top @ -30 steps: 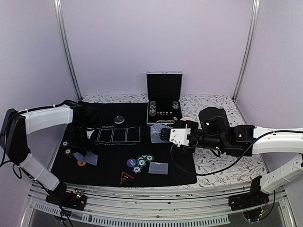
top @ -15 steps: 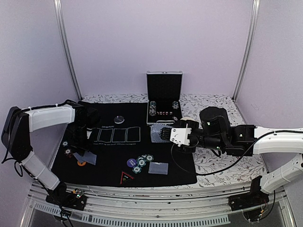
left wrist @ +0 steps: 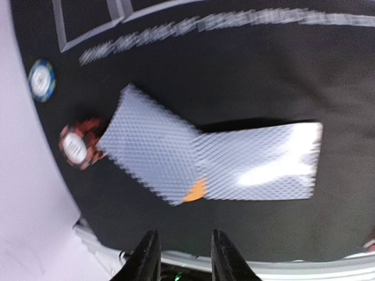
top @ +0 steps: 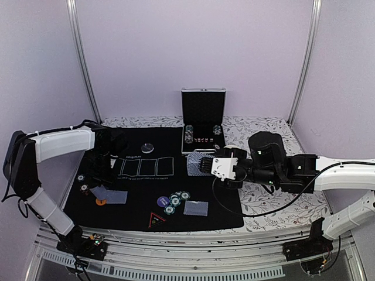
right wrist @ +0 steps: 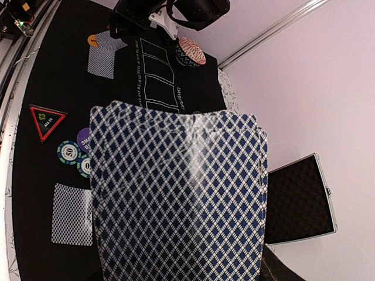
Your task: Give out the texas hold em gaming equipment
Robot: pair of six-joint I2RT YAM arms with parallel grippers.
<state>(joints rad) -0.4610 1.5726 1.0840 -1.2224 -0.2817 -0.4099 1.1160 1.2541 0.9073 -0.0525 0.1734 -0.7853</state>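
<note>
Letting go on the left! Parting the jaws of the left gripper after a tight clench a second back, and drawing off a touch in the top view. Leaving two blue-grey-backed cards flat on the black mat, overlapping at one corner and half hiding an orange button. Reading that, as a judgement only, as one hand dealt at the mat's eight o'clock seat.

Released now, with nothing between those fingertips. Lying at twelve o'clock from the jaws, clear of both tips and no longer carried. Touching a red-and-white chip at the pair's nine o'clock corner, with a blue-rimmed chip farther out toward eleven.

Over to the right gripper: clenched on a fan of cards, unmoved across the last second, hovering near the mat's two o'clock edge. Filling most of the right wrist view, with the fingers hidden behind it.

Elsewhere, a single dealt card at five o'clock of the mat. Just beside it, toward nine, green-and-white chips and a purple button.

Probably more seats to serve. Likely next: reaching toward three o'clock to draw a fresh card from the fan.
</note>
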